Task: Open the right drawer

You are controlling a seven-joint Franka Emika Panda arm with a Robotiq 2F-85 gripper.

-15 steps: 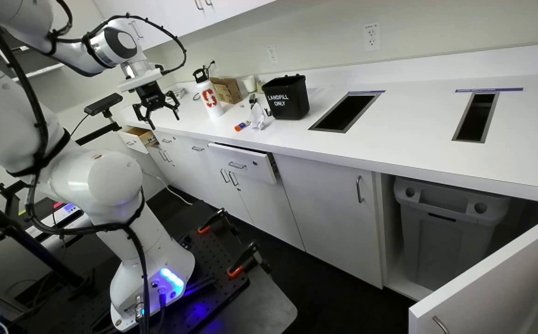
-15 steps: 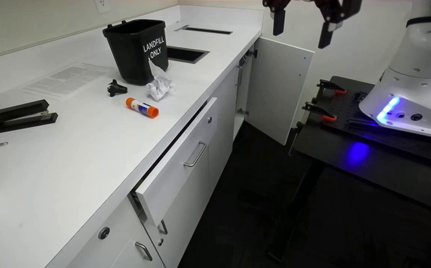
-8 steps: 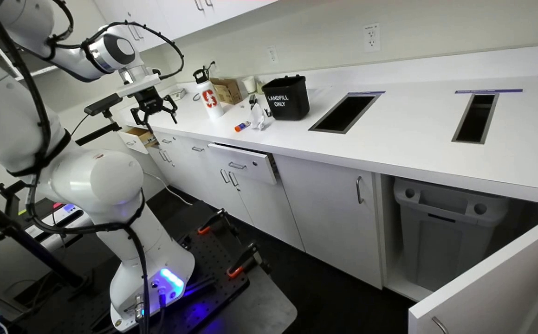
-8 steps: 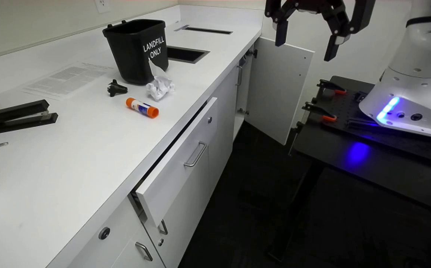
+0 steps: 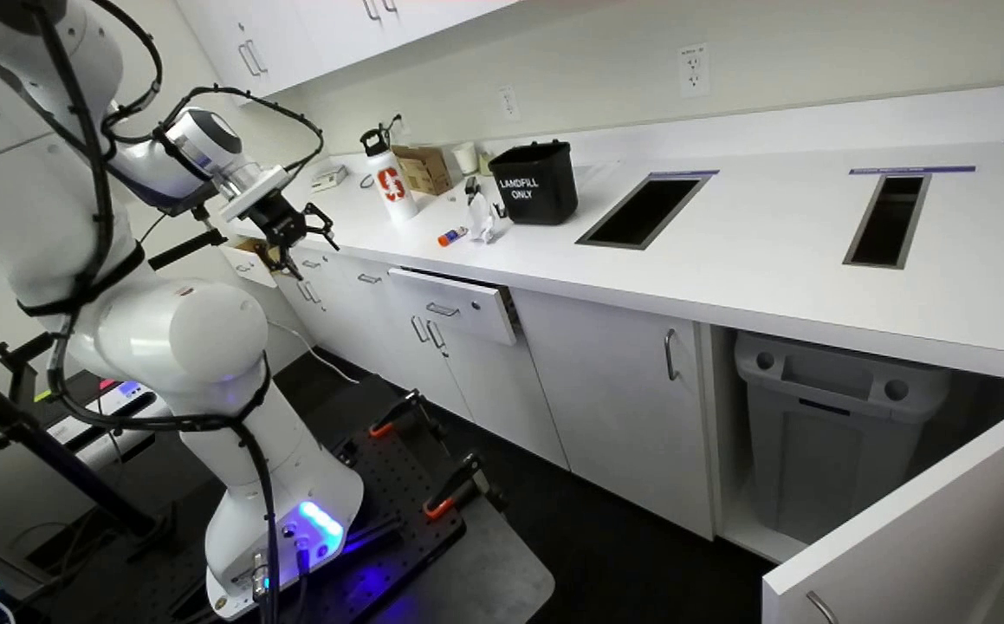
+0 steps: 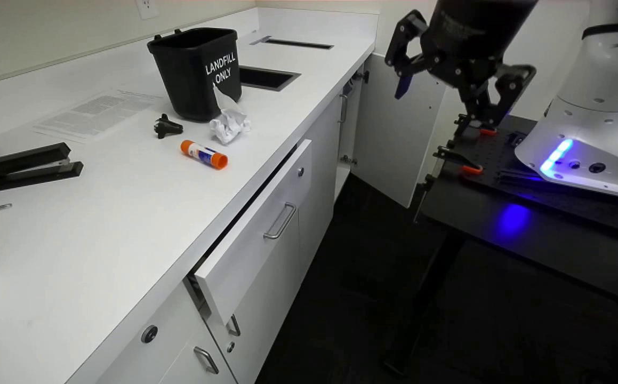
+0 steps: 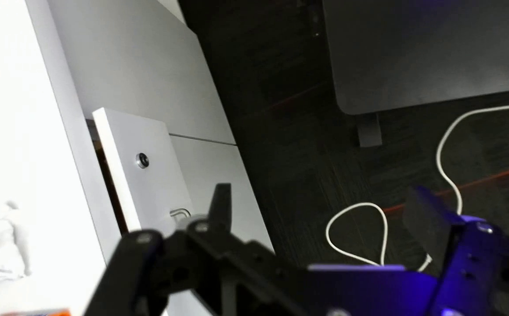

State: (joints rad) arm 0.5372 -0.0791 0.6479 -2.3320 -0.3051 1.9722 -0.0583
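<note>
The right drawer [image 5: 450, 295] is a shallow, wide white front with a bar handle [image 5: 443, 309] under the counter. It stands slightly pulled out, with a dark gap behind its top edge. It also shows in an exterior view [image 6: 250, 234] and in the wrist view [image 7: 142, 136], where the gripper hides its lower part and some of the handle. Its inner box is mostly hidden. My gripper [image 5: 318, 263] is open and empty, tilted downward, apart from the drawer. Its fingers stand wide apart in the wrist view [image 7: 324, 191] and in an exterior view [image 6: 431, 106].
The counter [image 6: 101, 245] bears a black bin [image 6: 194, 69], crumpled paper, a glue stick and a stapler. A cabinet door [image 5: 926, 511] stands open. A far drawer [image 5: 246, 264] is also pulled out. A black table [image 6: 500, 234] with clamps faces the cabinets. A white cable [image 7: 355, 206] lies on the floor.
My gripper has moved lower and tilted, so its fingers point more outward and down. It stays open. The drawer has not moved.
</note>
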